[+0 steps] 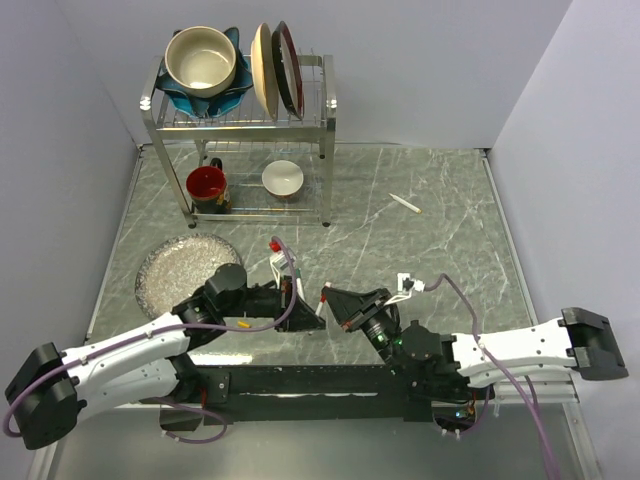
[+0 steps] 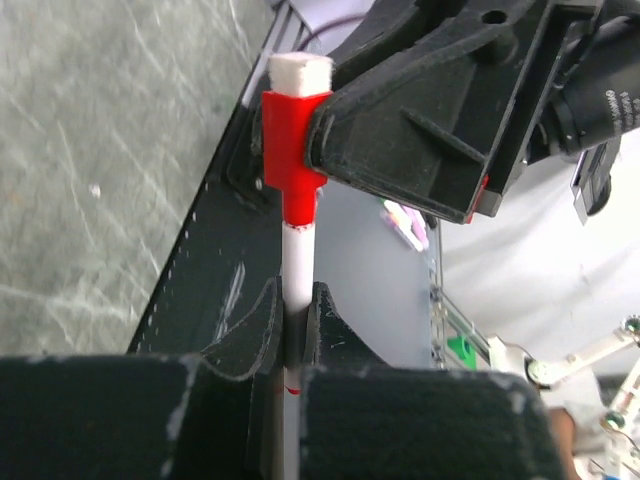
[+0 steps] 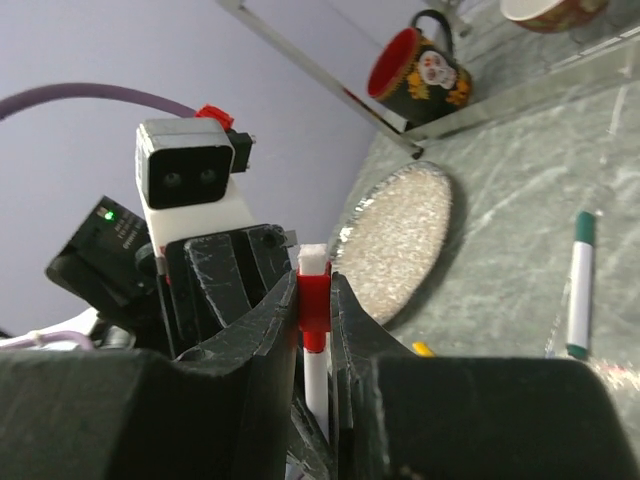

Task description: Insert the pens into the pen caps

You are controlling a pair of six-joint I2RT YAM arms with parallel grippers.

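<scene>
One pen looks done, one is being done, and one is left.

Just right of the plate (image 1: 188, 272), the two grippers meet above the counter (image 1: 440, 250). The left gripper (image 2: 296, 315) pinches the white pen (image 2: 297, 255) by its body. The right gripper (image 3: 313, 292) squeezes the red cap (image 2: 292, 140). The pen's end is inside the red cap. A thin red bit shows under the cap, so I think it may need one more push. I cannot tell if it is all the way on.

A green pen (image 3: 578, 290) lies flat on the counter near the plate. It has a green cap (image 3: 585, 228) on its end, so that one looks finished.

The yellow cap (image 3: 422, 349) lies alone, close to the plate's near side. The last pen (image 1: 405, 203) lies far to the right of the plate. I see no cap on it, but it is very small in the top view. That pen and the yellow cap are not yet joined.
</scene>
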